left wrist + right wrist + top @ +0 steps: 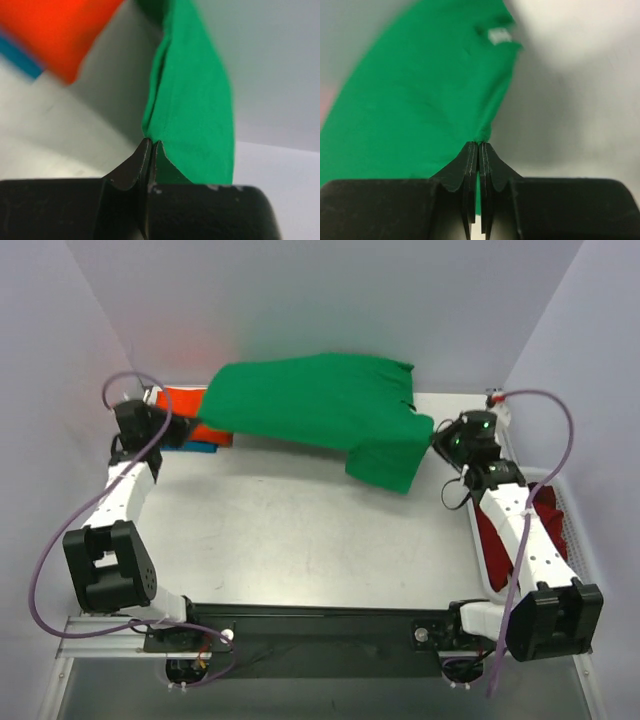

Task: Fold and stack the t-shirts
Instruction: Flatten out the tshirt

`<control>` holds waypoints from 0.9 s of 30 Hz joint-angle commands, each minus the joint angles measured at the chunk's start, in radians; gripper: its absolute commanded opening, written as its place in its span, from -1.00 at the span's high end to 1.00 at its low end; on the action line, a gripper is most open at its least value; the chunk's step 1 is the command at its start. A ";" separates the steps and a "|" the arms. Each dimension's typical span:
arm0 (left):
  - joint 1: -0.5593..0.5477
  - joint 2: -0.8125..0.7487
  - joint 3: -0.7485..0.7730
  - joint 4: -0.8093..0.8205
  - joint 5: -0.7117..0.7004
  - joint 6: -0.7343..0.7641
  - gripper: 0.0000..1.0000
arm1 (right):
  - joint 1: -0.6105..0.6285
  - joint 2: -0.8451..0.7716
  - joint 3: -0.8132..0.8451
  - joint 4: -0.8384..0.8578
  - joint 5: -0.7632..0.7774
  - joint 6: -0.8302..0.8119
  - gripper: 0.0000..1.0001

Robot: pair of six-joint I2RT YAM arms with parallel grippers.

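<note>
A bright green t-shirt (320,405) hangs stretched in the air over the far half of the table, one sleeve drooping at the right. My left gripper (196,418) is shut on its left edge; the left wrist view shows the green cloth (195,100) pinched at my fingertips (150,144). My right gripper (436,430) is shut on its right edge; the right wrist view shows the cloth (420,100) clamped at my fingertips (478,145). A folded orange t-shirt (190,405) lies on a teal-blue one (205,447) at the far left. Dark red t-shirts (500,535) lie in the basket.
A white plastic basket (575,540) stands along the table's right edge under my right arm. White walls close in the back and both sides. Purple cables loop off both arms.
</note>
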 commanded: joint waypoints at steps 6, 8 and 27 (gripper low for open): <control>-0.002 -0.037 -0.542 0.186 -0.132 0.009 1.00 | -0.035 0.010 -0.397 -0.022 -0.073 0.087 1.00; -0.002 -0.024 -0.580 0.180 -0.131 0.031 1.00 | -0.040 0.024 -0.449 -0.028 -0.097 0.082 1.00; -0.111 -0.443 -0.792 -0.214 -0.375 0.092 1.00 | -0.059 -0.301 -0.689 -0.358 -0.001 0.094 0.49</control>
